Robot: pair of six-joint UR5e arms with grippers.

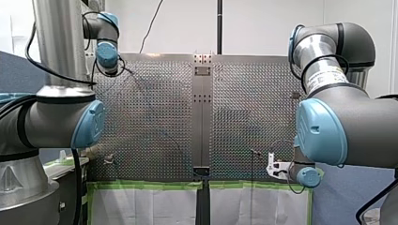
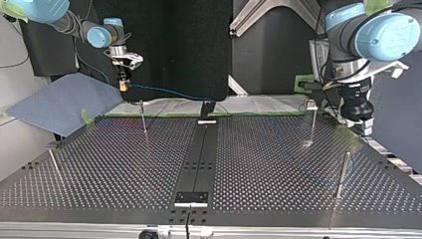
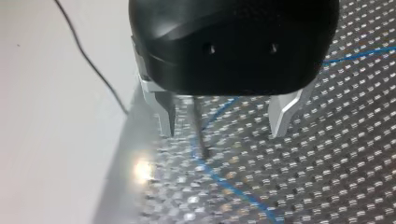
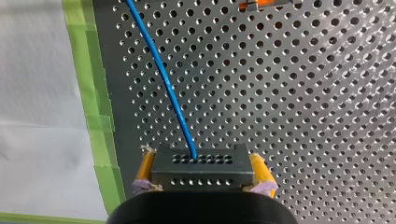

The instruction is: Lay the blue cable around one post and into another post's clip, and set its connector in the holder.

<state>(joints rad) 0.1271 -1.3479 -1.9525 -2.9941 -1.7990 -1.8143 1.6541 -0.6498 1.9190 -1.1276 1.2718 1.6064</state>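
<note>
My right gripper [image 4: 203, 179] clamps its yellow pads on the dark connector [image 4: 200, 163], held above the perforated table [image 4: 289, 93] near the green tape [image 4: 93, 93] at its edge. The blue cable [image 4: 163, 79] leaves the connector and runs ahead over the holes; in the top view it stretches toward the middle of the far edge, passing above a thin post [image 2: 143, 118]. My left gripper [image 3: 224, 123] stands spread and empty, with another slim post [image 3: 200, 130] between its metal fingers, touching neither, and the cable on the table beneath. A blue cloth [image 2: 59, 102] lies off the table at the top view's left.
</note>
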